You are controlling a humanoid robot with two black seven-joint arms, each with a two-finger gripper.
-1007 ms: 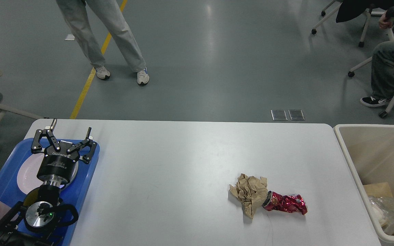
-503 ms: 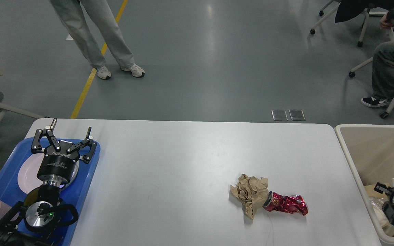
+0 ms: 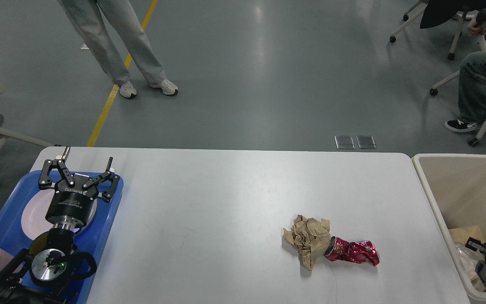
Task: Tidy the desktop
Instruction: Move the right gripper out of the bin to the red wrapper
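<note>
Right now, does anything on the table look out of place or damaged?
Yes. A crumpled brown paper ball and a crushed red can lie touching each other on the white table, toward its right front. The can is badly dented and lies on its side. Both look like rubbish; the bin stands just beyond the table's right edge.

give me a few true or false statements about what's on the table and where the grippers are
1. The crumpled paper touches the crushed can. True.
2. The left gripper is shut on the can. False: it is open, above the blue tray, far from the can.
3. A plate lies in the tray. True.
4. The bin stands on the desktop. False: it stands beside the desktop's right end.
5. The paper and can lie in the tray. False: they lie on the desktop, toward the bin.
6. The right gripper is over the bin. True; its fingers cannot be told apart.
</note>
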